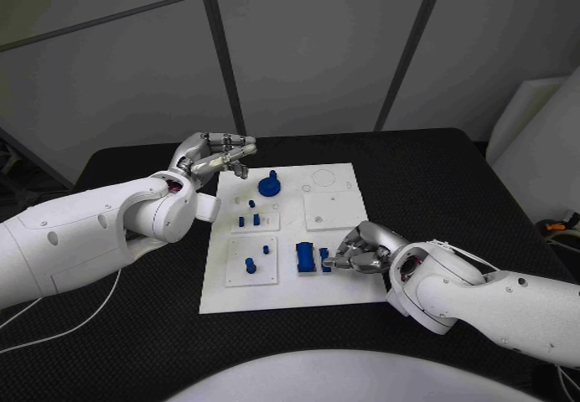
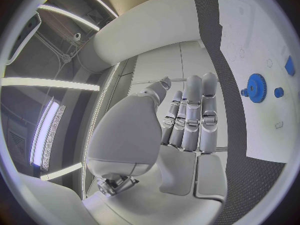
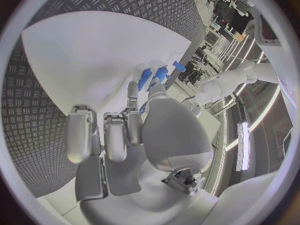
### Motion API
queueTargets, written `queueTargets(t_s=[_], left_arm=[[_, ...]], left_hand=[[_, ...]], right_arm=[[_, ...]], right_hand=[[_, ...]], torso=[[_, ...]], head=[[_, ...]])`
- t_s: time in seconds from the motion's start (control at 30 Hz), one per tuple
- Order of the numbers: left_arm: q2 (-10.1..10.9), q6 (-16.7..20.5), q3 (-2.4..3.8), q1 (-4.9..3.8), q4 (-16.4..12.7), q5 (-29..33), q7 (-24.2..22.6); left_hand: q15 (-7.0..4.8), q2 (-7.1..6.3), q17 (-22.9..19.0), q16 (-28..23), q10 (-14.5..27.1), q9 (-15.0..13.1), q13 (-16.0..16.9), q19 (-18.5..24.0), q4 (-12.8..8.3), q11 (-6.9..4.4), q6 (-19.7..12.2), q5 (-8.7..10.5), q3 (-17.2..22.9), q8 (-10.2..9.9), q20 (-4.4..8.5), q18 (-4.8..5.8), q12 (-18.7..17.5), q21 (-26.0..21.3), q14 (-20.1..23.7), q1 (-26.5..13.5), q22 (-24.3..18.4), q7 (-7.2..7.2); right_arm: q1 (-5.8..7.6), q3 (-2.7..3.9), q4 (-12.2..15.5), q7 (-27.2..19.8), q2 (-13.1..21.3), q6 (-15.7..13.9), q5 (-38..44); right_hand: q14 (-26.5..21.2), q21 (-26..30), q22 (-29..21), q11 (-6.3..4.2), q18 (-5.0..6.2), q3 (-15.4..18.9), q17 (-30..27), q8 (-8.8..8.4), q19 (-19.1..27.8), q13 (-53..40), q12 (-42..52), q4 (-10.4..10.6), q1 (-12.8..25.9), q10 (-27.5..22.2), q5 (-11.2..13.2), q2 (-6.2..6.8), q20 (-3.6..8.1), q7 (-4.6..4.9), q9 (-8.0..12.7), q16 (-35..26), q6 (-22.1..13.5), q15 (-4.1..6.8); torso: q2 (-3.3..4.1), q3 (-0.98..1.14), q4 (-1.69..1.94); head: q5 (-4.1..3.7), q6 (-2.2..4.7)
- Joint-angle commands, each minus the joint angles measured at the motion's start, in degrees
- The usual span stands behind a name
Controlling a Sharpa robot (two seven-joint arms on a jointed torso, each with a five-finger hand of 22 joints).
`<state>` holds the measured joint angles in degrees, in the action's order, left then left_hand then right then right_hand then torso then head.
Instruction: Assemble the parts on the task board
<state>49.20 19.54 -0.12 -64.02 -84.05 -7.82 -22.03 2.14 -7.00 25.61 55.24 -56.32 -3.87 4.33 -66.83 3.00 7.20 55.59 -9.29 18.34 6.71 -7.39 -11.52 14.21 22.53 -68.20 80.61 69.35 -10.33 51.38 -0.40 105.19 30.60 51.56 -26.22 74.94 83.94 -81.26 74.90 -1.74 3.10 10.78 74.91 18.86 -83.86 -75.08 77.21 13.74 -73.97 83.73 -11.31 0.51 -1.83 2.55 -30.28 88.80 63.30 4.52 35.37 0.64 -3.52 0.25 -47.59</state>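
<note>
The white task board [image 1: 344, 285] lies in the middle of the black table. A blue gear [image 1: 272, 182] [image 2: 256, 87] stands near its far edge, and several small blue pegs [image 1: 251, 221] stand in the left plates. A larger blue block [image 1: 307, 257] [image 3: 145, 79] sits near the board's middle. My right hand [image 1: 359, 249] [image 3: 140, 130] hovers over the board beside that block, thumb and one finger closed, other fingers curled. My left hand [image 1: 215, 155] [image 2: 187, 120] hovers over the board's far left corner, holding nothing.
Raised white square plates [image 1: 333, 208] lie on the board, the far right ones bare with round outlines. Black table [image 1: 447, 184] stretches to the right of the board. A white box [image 1: 544, 126] stands at the table's far right.
</note>
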Motion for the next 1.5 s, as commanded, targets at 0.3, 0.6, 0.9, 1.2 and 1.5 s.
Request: queueTargets(t_s=[0.3, 0.6, 0.9, 1.2, 1.5], left_arm=[[0.0, -0.56, 0.05, -0.08, -0.14, 0.06, -0.2], [0.01, -0.55, 0.05, -0.08, -0.16, 0.06, -0.19], [0.02, -0.58, 0.05, -0.08, -0.1, 0.06, -0.21], [-0.16, -0.26, 0.04, -0.06, 0.44, 0.06, -0.65], [-1.4, -0.28, 0.03, 0.08, 4.2, 4.29, -1.23]], left_hand=[[0.12, 0.32, -0.13, 0.25, 0.53, 0.0, -0.09, 0.08, -0.04, -0.09, -0.25, -0.21, -0.41, 0.06, -0.39, 1.12, 0.33, -0.34, 0.44, 0.37, -0.09, -0.15], [0.12, 0.32, -0.13, 0.25, 0.53, 0.0, -0.09, 0.08, -0.04, -0.09, -0.25, -0.21, -0.41, 0.06, -0.39, 1.12, 0.33, -0.34, 0.44, 0.37, -0.09, -0.15], [0.12, 0.32, -0.13, 0.25, 0.53, 0.0, -0.09, 0.08, -0.04, -0.09, -0.25, -0.21, -0.41, 0.06, -0.39, 1.12, 0.33, -0.34, 0.44, 0.37, -0.09, -0.15], [0.13, 0.35, -0.15, 0.27, 0.55, 0.0, -0.09, 0.08, -0.03, -0.09, -0.25, -0.21, -0.42, 0.07, -0.4, 1.11, 0.39, -0.36, 0.45, 0.38, -0.1, -0.15], [0.16, 0.43, -1.56, -1.73, -0.44, -0.08, 0.01, 2.36, 0.36, -0.36, 0.49, -0.25, -0.83, 0.61, -0.55, 1.16, 1.78, -1.99, 3.93, 0.05, -0.8, 0.33]], right_arm=[[0.05, 0.0, -1.69, -0.52, -1.45, 2.1, 2.55], [0.04, 0.0, -1.86, -0.45, -1.99, 1.43, 3.75], [0.04, -0.01, -1.14, -2.51, -1.13, -0.92, 2.71], [0.1, 1.04, -1.72, -15.51, 0.44, -3.58, -8.7], [4.29, 2.37, -12.44, -35.22, -2.17, -2.67, -37.93]], right_hand=[[5.7, -0.08, 6.48, -0.06, -0.6, -0.69, 13.43, 0.34, 0.0, -6.45, -0.02, -2.53, -4.4, 0.81, 1.53, -1.2, 0.29, -0.39, -0.5, 0.28, -0.36, 0.56], [5.71, -0.04, 6.49, -0.17, -0.6, -1.47, 13.49, 0.33, 0.01, -6.67, 0.22, -3.97, -6.54, 0.94, 3.9, -1.9, 0.4, -0.48, -0.63, 0.31, -0.28, 0.66], [5.68, 0.04, 6.45, 0.05, -0.59, -0.22, 13.36, 0.2, 0.05, -6.41, -0.25, -2.44, -3.87, 0.77, 2.32, -1.39, 0.32, -0.23, -0.71, 0.23, -0.41, 0.5], [4.27, 6.71, 0.25, 1.99, 1.08, 2.17, 7.79, -3.0, 4.75, -0.05, -10.46, -1.1, -2.46, -4.79, -0.15, -0.08, -0.79, 2.11, 0.31, -3.19, -5.66, -1.0], [-10.7, 42.36, -29.87, 5.14, 7.2, 2.79, -34.4, -8.48, 26.2, 25.03, -44.41, -2.58, -9.3, -23.92, -0.59, -2.36, -3.72, 5.5, 3.72, -42.61, -10.37, -4.04]], torso=[[0.08, -0.01, 0.11], [-0.04, -0.03, -0.03], [-0.13, 0.0, -0.03], [-0.47, -0.19, -0.2], [-2.85, -0.97, -0.96]], head=[[-0.01, -0.27], [0.13, -0.35], [0.15, -0.12], [0.03, 0.55], [0.16, 2.33]])
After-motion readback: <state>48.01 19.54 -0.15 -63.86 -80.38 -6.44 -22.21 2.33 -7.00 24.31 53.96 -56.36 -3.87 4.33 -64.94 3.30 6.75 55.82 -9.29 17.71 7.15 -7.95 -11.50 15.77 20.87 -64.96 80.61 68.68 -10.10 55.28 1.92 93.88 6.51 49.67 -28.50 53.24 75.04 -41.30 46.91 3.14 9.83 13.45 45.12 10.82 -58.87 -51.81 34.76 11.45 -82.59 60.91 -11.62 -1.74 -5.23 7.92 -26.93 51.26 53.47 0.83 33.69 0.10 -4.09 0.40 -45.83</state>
